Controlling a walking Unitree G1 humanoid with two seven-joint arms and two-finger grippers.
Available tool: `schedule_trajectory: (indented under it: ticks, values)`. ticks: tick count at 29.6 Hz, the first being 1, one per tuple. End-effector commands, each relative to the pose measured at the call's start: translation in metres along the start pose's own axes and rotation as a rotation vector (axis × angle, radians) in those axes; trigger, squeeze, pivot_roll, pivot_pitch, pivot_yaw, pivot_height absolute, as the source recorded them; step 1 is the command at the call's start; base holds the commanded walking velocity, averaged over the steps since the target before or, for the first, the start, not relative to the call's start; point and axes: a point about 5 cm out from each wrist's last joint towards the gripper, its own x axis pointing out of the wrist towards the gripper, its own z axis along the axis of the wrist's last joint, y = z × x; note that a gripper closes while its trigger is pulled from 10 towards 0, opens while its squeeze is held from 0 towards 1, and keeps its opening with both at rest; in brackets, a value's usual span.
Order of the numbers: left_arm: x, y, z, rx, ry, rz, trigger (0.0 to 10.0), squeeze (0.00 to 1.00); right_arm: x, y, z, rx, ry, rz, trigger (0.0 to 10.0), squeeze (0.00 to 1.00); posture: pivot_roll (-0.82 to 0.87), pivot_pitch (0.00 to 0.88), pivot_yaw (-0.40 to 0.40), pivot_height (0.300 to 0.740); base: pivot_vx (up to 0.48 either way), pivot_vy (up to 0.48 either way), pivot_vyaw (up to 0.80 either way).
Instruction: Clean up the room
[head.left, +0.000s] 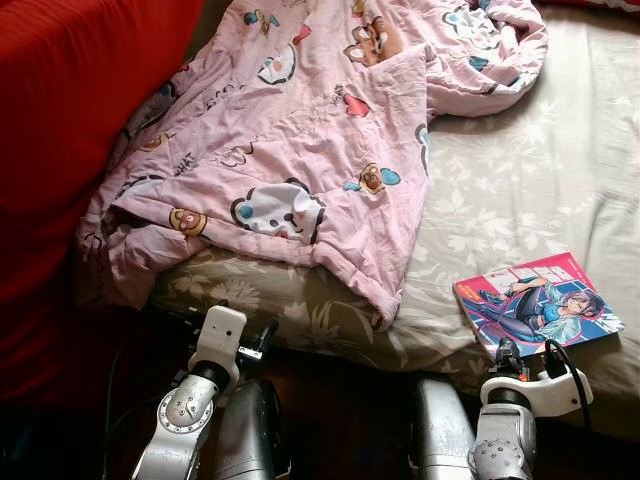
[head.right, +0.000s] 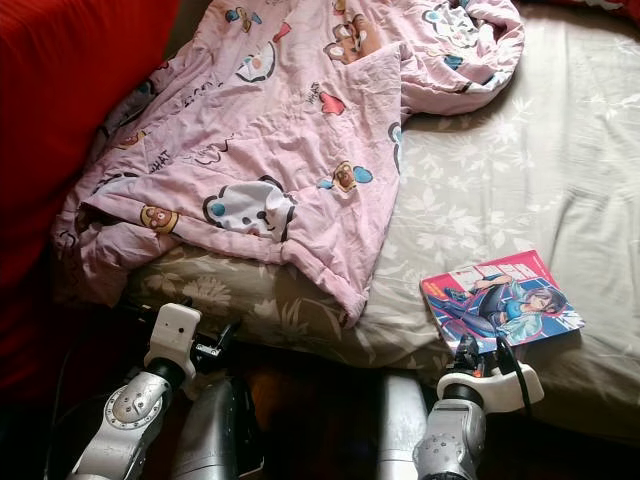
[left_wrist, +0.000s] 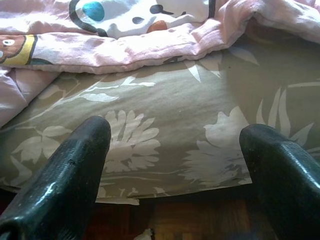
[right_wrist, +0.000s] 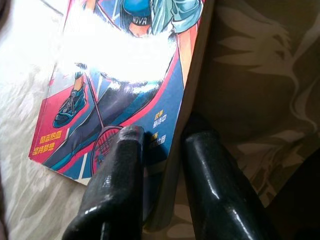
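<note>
A comic book (head.left: 540, 305) with a bright illustrated cover lies at the near edge of the bed (head.left: 520, 170), on my right. My right gripper (right_wrist: 162, 135) is shut on the book's (right_wrist: 115, 90) near edge, one finger on the cover and the other under it. A crumpled pink cartoon-print blanket (head.left: 300, 130) covers the left half of the bed and spills over its left side. Just below the blanket's (left_wrist: 150, 40) hem, my left gripper (left_wrist: 175, 135) stands open in front of the mattress edge, with nothing between its fingers.
A large red fabric surface (head.left: 70, 150) rises along the left side of the bed. The floral beige sheet hangs down over the mattress front. Dark wooden floor (head.left: 340, 410) shows between my arms below the bed edge.
</note>
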Motion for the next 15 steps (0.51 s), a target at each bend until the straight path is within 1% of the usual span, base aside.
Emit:
schedule_trajectory:
  ticks: [1, 2, 3, 4, 5, 6, 7, 12, 13, 14, 15]
  values:
    - [-0.006, 0.001, -0.011, 0.009, 0.044, -0.002, 10.0, 0.00, -0.006, -0.016, -0.008, 0.037, 0.032, -0.079, 10.0, 0.00, -0.02, 0.243, 0.108, 0.582, 0.000, 0.000, 0.00]
    - [-0.006, 0.001, -0.011, 0.010, 0.044, -0.003, 10.0, 0.00, -0.005, -0.018, -0.007, 0.044, 0.029, -0.094, 10.0, 0.02, -0.02, 0.243, 0.108, 0.582, 0.000, 0.000, 0.00]
    - [-0.006, 0.001, -0.011, 0.010, 0.044, -0.003, 10.0, 0.00, -0.005, -0.018, -0.007, 0.044, 0.029, -0.094, 10.0, 0.02, -0.02, 0.243, 0.108, 0.582, 0.000, 0.000, 0.00]
    - [-0.006, 0.001, -0.011, 0.011, 0.044, -0.003, 10.0, 0.00, -0.004, -0.020, -0.005, 0.045, 0.024, -0.103, 10.0, 0.07, -0.01, 0.244, 0.109, 0.582, 0.000, 0.000, 0.00]
    - [-0.006, 0.001, -0.011, 0.012, 0.044, -0.003, 10.0, 0.00, -0.004, -0.020, -0.003, 0.045, 0.019, -0.104, 10.0, 0.02, -0.01, 0.245, 0.109, 0.582, 0.000, 0.000, 0.00]
    - [-0.006, 0.001, -0.011, 0.013, 0.045, -0.002, 10.0, 0.00, -0.003, -0.020, -0.002, 0.045, 0.013, -0.103, 10.0, 0.00, -0.01, 0.245, 0.109, 0.582, 0.000, 0.000, 0.00]
    - [-0.006, 0.001, -0.012, 0.015, 0.046, -0.002, 10.0, 0.00, 0.000, -0.020, 0.004, 0.049, -0.006, -0.101, 10.0, 0.00, -0.01, 0.247, 0.109, 0.582, 0.000, 0.000, 0.00]
    - [-0.006, 0.002, -0.012, 0.019, 0.047, -0.003, 10.0, 0.00, 0.003, -0.021, 0.007, 0.055, -0.012, -0.096, 10.0, 0.00, -0.01, 0.248, 0.110, 0.582, 0.000, 0.000, 0.00]
    - [-0.006, 0.001, -0.012, 0.025, 0.046, -0.007, 10.0, 0.00, 0.004, -0.020, 0.008, 0.058, -0.015, -0.094, 4.4, 0.00, -0.01, 0.249, 0.111, 0.582, 0.000, 0.000, 0.00]
    - [-0.006, 0.001, -0.012, 0.030, 0.046, -0.010, 10.0, 0.00, 0.005, -0.020, 0.009, 0.060, -0.016, -0.092, 4.4, 0.00, -0.01, 0.249, 0.111, 0.582, 0.000, 0.000, 0.00]
    - [-0.006, 0.001, -0.012, 0.034, 0.045, -0.013, 10.0, 0.00, 0.006, -0.021, 0.010, 0.061, -0.018, -0.094, 0.0, 0.00, -0.01, 0.249, 0.112, 0.582, 0.000, 0.000, 0.00]
